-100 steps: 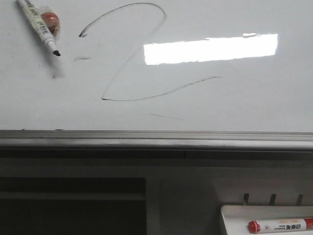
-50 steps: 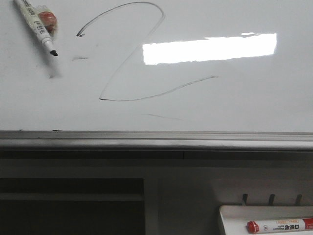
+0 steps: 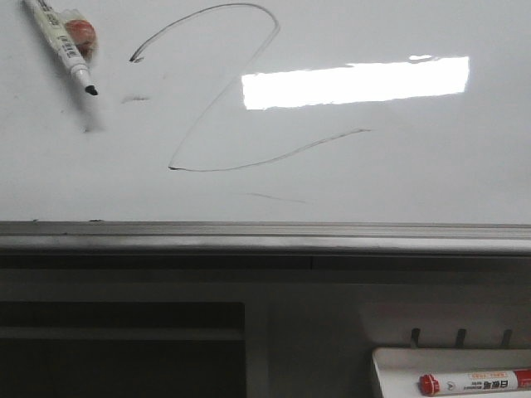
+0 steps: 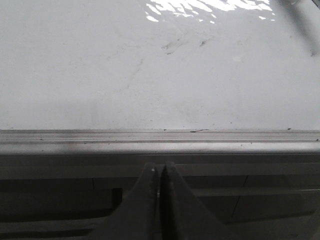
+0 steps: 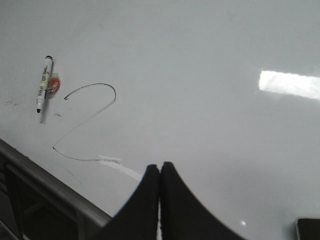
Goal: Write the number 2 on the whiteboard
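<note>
The number 2 [image 3: 214, 111] is drawn as a thin dark line on the whiteboard [image 3: 398, 166], left of the bright glare. It also shows in the right wrist view [image 5: 86, 122]. A white marker with a bare black tip [image 3: 62, 41] sits on the board at the upper left of the figure, with a red round thing beside it. My right gripper [image 5: 160, 166] is shut and empty in front of the board, to the right of the figure's base stroke. My left gripper [image 4: 160, 167] is shut and empty below the board's grey bottom rail [image 4: 160, 145]. Neither gripper shows in the front view.
A small white tray [image 3: 398, 365] with a red-capped marker [image 3: 473, 382] hangs at the lower right below the rail [image 3: 265, 240]. Faint smudges and short streaks mark the board near the figure. Dark shelving lies under the rail at the left.
The front view shifted a few pixels to the left a second ago and has held still since. The drawn figure and the marker on the board look the same.
</note>
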`<state>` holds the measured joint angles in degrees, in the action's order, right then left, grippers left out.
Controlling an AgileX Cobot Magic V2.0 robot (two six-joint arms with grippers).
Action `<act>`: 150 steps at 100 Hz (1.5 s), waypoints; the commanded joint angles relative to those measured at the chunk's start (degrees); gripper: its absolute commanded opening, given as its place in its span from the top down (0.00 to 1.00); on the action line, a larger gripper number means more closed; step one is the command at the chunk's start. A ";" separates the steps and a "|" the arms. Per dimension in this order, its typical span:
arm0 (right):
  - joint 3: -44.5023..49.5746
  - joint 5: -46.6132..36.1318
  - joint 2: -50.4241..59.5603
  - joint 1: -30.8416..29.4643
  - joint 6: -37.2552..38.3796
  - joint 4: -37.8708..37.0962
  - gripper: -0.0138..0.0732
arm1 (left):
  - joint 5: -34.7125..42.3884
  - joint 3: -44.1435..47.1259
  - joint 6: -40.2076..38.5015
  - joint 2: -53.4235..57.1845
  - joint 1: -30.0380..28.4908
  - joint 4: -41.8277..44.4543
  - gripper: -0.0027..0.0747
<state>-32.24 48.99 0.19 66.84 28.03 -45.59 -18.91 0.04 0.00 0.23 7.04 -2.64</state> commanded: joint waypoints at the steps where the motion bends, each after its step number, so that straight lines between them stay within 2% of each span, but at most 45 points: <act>1: -0.80 -3.29 -1.55 -0.31 0.20 -2.54 0.90 | 2.99 0.63 -0.71 1.50 -0.08 -0.19 0.99; 10: 0.76 1.48 -1.55 -0.53 0.20 -6.50 0.90 | 2.99 0.63 -0.71 1.50 -0.08 -0.19 0.99; 19: 3.35 0.15 -1.55 -2.79 3.79 -7.48 0.90 | 2.99 0.63 -0.71 1.50 -0.08 -0.19 0.99; 35: 7.73 -6.84 -1.55 -13.33 3.99 1.41 0.90 | 2.99 0.63 -0.71 1.50 -0.08 -0.19 0.99; 50: 14.25 -23.25 -1.55 -25.99 0.31 11.38 0.93 | 2.99 0.63 -0.71 1.50 -0.08 -0.19 0.99; 56: 18.50 -31.31 -1.66 -31.98 -3.74 20.75 0.93 | 2.99 0.63 -0.71 1.50 -0.08 -0.19 0.99; 63: 24.27 -40.99 -1.66 -38.76 -9.25 27.34 0.93 | 2.99 0.63 -0.71 1.50 -0.08 -0.19 0.99; 75: 32.44 -51.13 -1.66 -47.45 -12.09 29.70 0.93 | 2.99 0.63 -0.71 1.50 -0.08 -0.19 0.99; 81: 34.71 -51.31 -1.66 -50.26 -12.09 29.70 0.93 | 2.99 0.63 -0.71 1.50 -0.08 -0.19 0.99; 85: 34.44 -46.59 -1.54 -51.18 -12.09 29.81 0.93 | 2.99 0.63 -0.71 1.50 -0.08 -0.19 0.99; 107: 34.44 -31.79 1.57 -52.07 -12.18 35.04 0.93 | 2.99 0.63 -0.71 1.50 -0.08 -0.19 0.99; 124: 34.44 -31.88 1.57 -52.17 -19.20 35.01 0.93 | 2.99 0.63 -0.71 1.50 -0.08 -0.19 0.99; 150: 34.44 -32.12 1.57 -52.17 -19.51 35.15 0.93 | 2.99 0.63 -0.71 1.50 -0.08 -0.19 0.99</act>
<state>0.85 18.35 0.59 15.10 9.60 -10.74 -18.95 0.04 0.00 0.23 7.04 -2.64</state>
